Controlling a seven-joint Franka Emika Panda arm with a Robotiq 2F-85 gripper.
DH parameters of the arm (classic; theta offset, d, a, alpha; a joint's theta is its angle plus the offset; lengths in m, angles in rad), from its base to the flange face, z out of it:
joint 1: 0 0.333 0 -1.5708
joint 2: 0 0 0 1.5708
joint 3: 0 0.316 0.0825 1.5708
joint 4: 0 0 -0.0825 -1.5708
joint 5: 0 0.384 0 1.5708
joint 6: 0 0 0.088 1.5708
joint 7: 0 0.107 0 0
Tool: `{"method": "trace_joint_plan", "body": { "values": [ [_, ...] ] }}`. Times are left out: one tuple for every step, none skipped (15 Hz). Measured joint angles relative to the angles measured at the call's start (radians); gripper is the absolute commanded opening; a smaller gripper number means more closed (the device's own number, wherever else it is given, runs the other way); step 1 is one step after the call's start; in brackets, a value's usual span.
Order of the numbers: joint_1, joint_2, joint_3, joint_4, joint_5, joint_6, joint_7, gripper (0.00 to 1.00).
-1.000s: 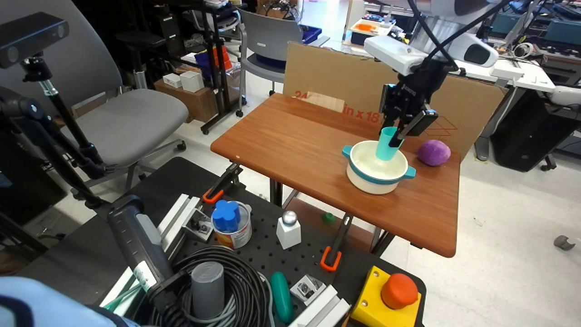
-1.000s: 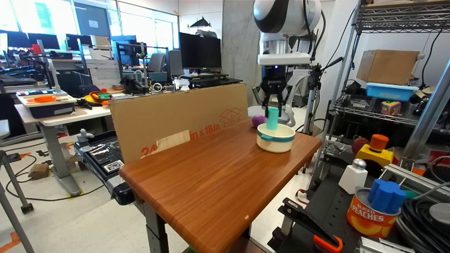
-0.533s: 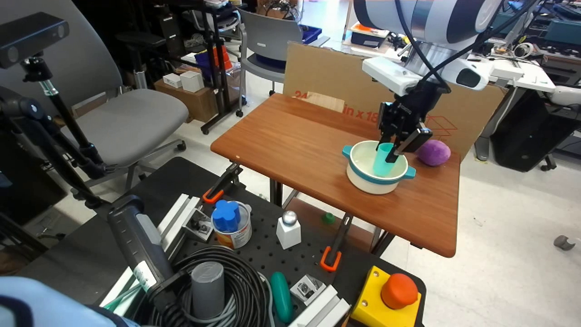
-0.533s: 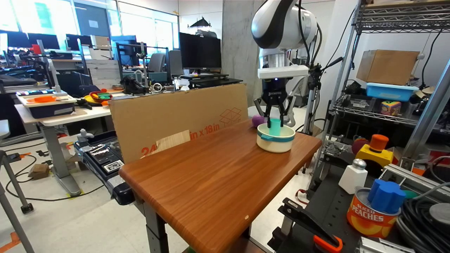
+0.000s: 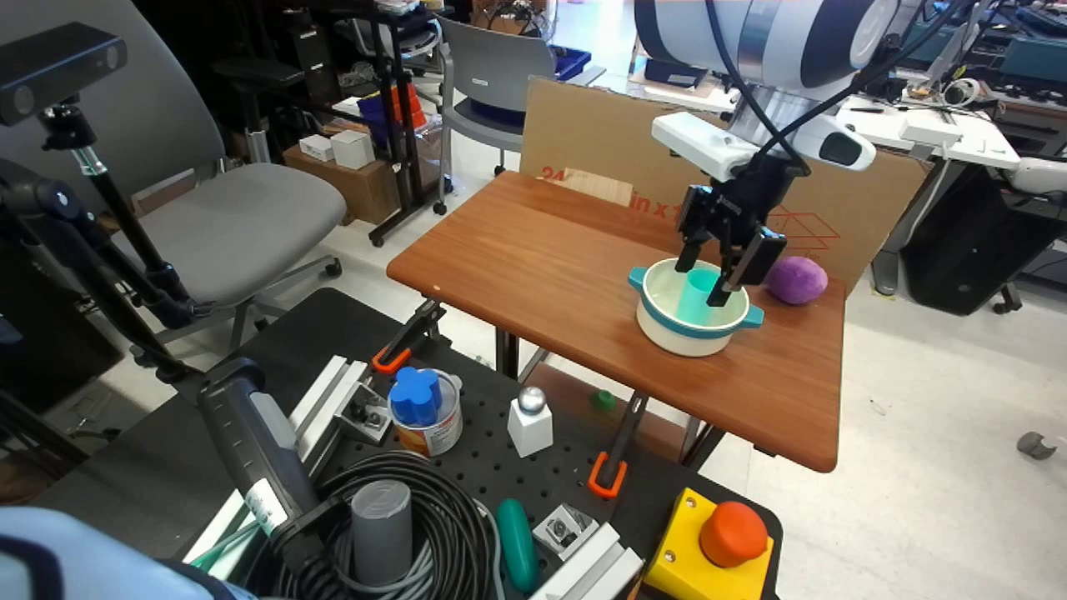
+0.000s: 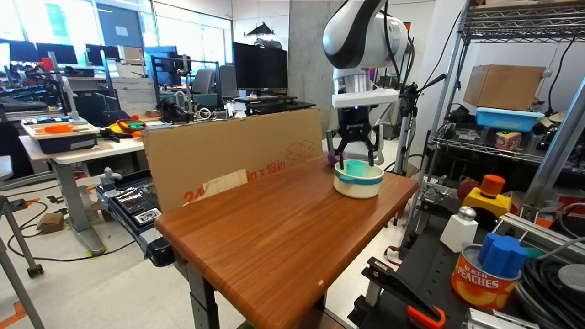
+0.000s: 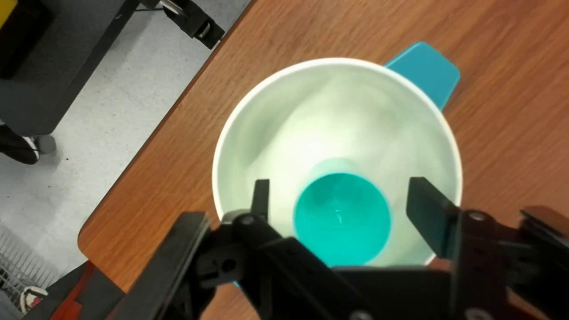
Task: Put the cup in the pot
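The teal-green cup [image 5: 694,302] stands inside the white pot [image 5: 682,340], which has a teal band and handles and rests on the wooden table. Only the upper part of the cup [image 6: 355,168] rises above the rim of the pot [image 6: 356,190] in this exterior view. My gripper [image 7: 338,193] is open around the cup, with a finger on each side and a gap between each finger and the cup wall. From above, the wrist view looks into the cup's open mouth [image 7: 342,218]. Part of the near pot rim is hidden behind the gripper.
A purple round object [image 5: 797,280] lies on the table beside the pot. Behind the table's far edge stands a cardboard panel [image 6: 237,146]. A black cart with a peach can [image 6: 480,278], a clamp and a red stop button [image 5: 733,533] borders the near side.
The cup has gone down into the pot with my gripper. Since half a second ago the fingers have spread apart and let go of the cup.
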Motion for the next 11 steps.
{"method": "trace_joint_plan", "body": {
  "values": [
    [0.008,-0.005,0.000,-0.004,-0.003,-0.010,0.000,1.00],
    [0.018,-0.016,0.000,-0.015,-0.009,-0.025,-0.001,1.00],
    [0.031,-0.037,0.001,-0.034,-0.016,-0.041,-0.004,1.00],
    [0.046,-0.068,0.003,-0.062,-0.019,-0.059,-0.010,1.00],
    [0.061,-0.111,0.009,-0.097,-0.019,-0.074,-0.023,1.00],
    [0.074,-0.162,0.019,-0.138,-0.019,-0.081,-0.044,1.00],
    [0.084,-0.217,0.035,-0.178,-0.018,-0.082,-0.071,1.00],
    [0.089,-0.272,0.053,-0.216,-0.010,-0.082,-0.102,1.00],
    [0.092,-0.330,0.073,-0.252,0.004,-0.083,-0.129,1.00],
    [0.096,-0.389,0.091,-0.283,0.015,-0.098,-0.135,1.00],
    [0.100,-0.441,0.103,-0.308,0.021,-0.115,-0.135,1.00]
  ]
}}
